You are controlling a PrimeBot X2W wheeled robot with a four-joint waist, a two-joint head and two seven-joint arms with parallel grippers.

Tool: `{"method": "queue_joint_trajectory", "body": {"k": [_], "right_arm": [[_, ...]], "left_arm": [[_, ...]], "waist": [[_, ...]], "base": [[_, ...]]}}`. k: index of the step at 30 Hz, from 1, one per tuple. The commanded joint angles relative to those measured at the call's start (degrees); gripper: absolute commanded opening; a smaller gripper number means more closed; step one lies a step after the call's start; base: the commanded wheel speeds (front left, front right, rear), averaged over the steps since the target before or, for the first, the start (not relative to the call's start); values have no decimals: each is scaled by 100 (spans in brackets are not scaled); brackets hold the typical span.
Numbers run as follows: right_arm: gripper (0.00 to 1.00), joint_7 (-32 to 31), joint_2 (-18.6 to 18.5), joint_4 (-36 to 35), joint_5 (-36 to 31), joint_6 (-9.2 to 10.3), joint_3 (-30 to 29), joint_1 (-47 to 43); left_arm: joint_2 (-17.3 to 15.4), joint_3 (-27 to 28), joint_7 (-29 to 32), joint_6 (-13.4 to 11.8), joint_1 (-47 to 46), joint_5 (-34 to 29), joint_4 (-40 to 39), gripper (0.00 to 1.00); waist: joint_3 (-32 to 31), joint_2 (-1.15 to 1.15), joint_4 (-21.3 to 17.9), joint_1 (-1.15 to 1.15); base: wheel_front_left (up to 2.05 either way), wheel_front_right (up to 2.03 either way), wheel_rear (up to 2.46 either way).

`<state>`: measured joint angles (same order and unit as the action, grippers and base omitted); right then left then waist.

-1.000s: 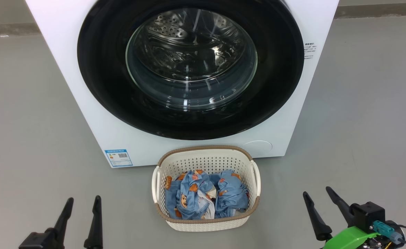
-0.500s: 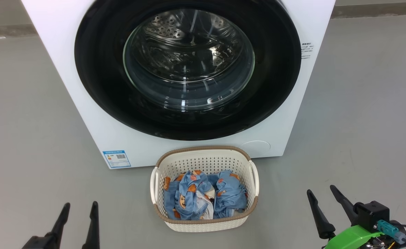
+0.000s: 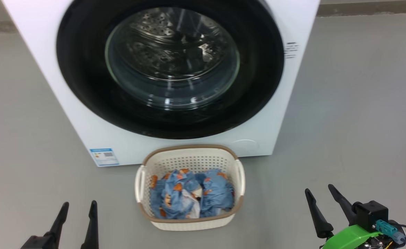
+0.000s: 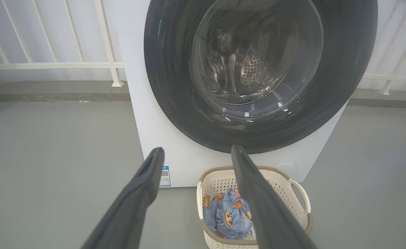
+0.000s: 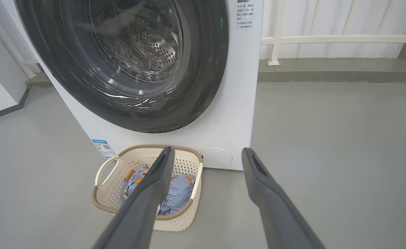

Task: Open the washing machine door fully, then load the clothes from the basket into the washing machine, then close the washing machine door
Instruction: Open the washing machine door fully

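Washing machine door (image 3: pixel 170 69) sits shut across the front of the washing machine (image 3: pixel 68 114), taking up the upper centre of the head view, with the steel drum visible through its glass. At lower centre the basket (image 3: pixel 189 223) stands on the grey floor (image 3: pixel 344 121) just in front of the machine, the clothes (image 3: pixel 189 197) bunched inside. The left gripper (image 3: pixel 79 204) at lower left and the right gripper (image 3: pixel 318 188) at lower right hang with fingers spread wide and empty, apart from the basket. The left wrist view brings in a white railing (image 4: pixel 50 65) at upper left behind the machine. The right wrist view gives a sharper look at printed text (image 5: pixel 244 14) near the top edge and a round flap (image 5: pixel 216 157) beside the basket.
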<state>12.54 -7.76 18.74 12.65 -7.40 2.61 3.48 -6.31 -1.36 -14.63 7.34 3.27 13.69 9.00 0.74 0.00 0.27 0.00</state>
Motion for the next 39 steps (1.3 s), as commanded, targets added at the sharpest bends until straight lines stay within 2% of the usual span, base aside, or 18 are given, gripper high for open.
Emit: {"method": "queue_joint_trajectory", "body": {"k": [1, 12, 15, 20, 36, 39], "right_arm": [[100, 81, -62, -154, -92, -9, 98, 78], [100, 95, -34, -157, -104, -9, 91, 124], [100, 98, -28, -152, -108, -9, 82, 140], [100, 103, -22, -140, -109, -9, 50, 144], [100, 150, -2, -133, -10, -9, -23, 185], [100, 187, 72, -188, 168, -9, -60, 263]], "left_arm": [[-60, 206, -37, 14, -159, -58, -145, 100], [-54, 224, -37, 14, -225, -38, -158, 100], [-8, 248, -37, 14, -248, 179, -267, 100], [-27, 266, -37, 14, -228, 202, -346, 100], [5, 158, -37, 14, -163, 289, -324, 100], [27, 116, -37, 14, -148, 301, -326, 100]], "waist": [[12, 0, 4, 0], [102, 0, 1, 0], [112, 0, -11, 0], [112, 0, -10, 0], [61, 0, 36, 0], [62, 0, 60, 0]], "base": [[123, 123, -246], [123, 123, -246], [118, 110, -228], [82, 82, -165], [16, 16, -31], [0, 0, 0]]}}
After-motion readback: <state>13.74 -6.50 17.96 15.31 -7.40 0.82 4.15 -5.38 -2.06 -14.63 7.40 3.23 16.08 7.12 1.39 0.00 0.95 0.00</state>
